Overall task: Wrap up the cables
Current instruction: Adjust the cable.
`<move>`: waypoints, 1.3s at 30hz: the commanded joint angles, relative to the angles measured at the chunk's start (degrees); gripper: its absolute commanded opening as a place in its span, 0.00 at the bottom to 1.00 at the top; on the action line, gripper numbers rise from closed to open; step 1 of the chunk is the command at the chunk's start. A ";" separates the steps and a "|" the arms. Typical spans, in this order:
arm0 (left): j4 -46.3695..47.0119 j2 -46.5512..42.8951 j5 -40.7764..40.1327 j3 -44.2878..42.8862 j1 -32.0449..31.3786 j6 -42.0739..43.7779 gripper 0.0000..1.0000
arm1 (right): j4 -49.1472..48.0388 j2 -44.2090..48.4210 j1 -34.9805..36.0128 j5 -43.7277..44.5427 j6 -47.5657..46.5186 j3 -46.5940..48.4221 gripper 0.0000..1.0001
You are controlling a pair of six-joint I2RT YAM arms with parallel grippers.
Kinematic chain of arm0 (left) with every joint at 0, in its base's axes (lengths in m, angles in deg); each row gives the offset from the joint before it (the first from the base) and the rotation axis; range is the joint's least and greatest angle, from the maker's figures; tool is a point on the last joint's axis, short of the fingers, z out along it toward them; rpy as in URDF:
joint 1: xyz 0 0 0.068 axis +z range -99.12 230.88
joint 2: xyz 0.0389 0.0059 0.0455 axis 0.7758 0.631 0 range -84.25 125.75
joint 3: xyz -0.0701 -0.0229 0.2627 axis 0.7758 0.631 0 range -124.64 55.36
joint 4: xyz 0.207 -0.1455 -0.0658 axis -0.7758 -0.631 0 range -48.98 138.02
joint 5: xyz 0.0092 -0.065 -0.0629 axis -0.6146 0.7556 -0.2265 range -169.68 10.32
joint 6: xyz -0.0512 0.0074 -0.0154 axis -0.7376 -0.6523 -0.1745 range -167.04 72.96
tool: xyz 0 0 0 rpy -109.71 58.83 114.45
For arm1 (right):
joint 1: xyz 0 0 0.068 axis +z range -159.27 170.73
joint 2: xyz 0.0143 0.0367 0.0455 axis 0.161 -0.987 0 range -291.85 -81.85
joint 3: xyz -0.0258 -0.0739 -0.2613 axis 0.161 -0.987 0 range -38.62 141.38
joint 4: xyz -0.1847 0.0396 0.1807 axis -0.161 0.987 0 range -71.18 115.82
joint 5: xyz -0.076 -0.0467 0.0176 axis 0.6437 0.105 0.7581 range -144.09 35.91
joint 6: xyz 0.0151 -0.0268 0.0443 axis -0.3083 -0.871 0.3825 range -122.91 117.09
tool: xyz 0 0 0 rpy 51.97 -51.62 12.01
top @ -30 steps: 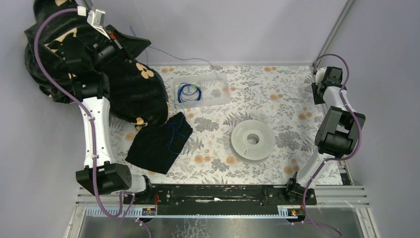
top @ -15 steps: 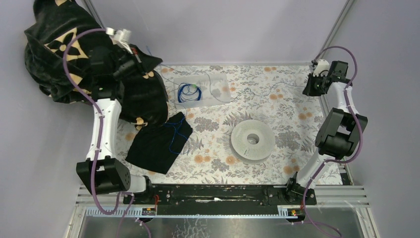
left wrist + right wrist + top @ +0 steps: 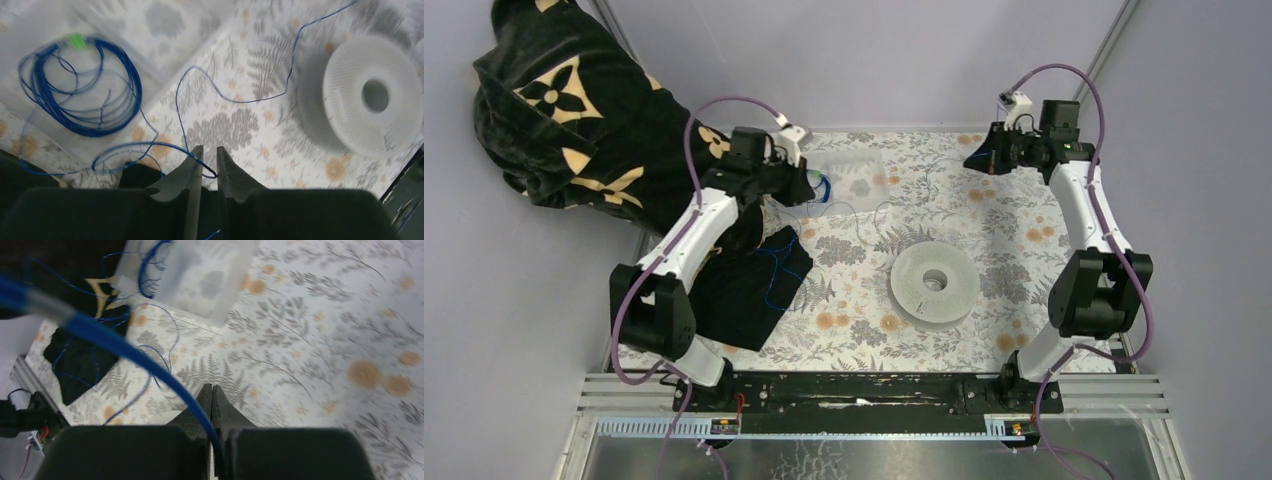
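Our right gripper (image 3: 211,387) is clamping the cable (image 3: 125,349) shut; our left gripper (image 3: 209,148) is gaping narrowly around it, gripping nothing. It is trailing past the coil (image 3: 92,132) in the tray (image 3: 869,190), so we are risking snagging loops out.

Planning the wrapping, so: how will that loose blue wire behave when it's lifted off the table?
Probably floppy: the loose blue wire lies in slack curves. Likely very light, being hair-thin. It may snag or tangle, with the black cloth close by.
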 commanded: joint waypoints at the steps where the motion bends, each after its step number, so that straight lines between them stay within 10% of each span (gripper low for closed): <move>1: -9.66 3.06 -6.75 -2.31 -2.11 9.91 0.30 | -2.86 4.91 4.41 -2.00 3.25 -0.29 0.00; 12: -13.97 0.75 2.51 -14.89 -3.24 14.91 0.96 | -2.10 7.07 13.36 2.84 1.78 -1.13 0.00; 17: -8.04 -0.55 10.43 -16.17 -7.96 12.37 1.00 | -1.27 7.31 16.86 3.04 1.29 -0.61 0.00; 33: -1.93 11.64 2.99 -26.98 -26.85 12.61 0.62 | 1.12 7.59 24.89 2.32 2.43 -1.85 0.00; 39: -1.19 12.20 2.60 -25.10 -27.35 12.18 0.00 | 1.56 8.95 24.95 2.15 2.83 -3.10 0.04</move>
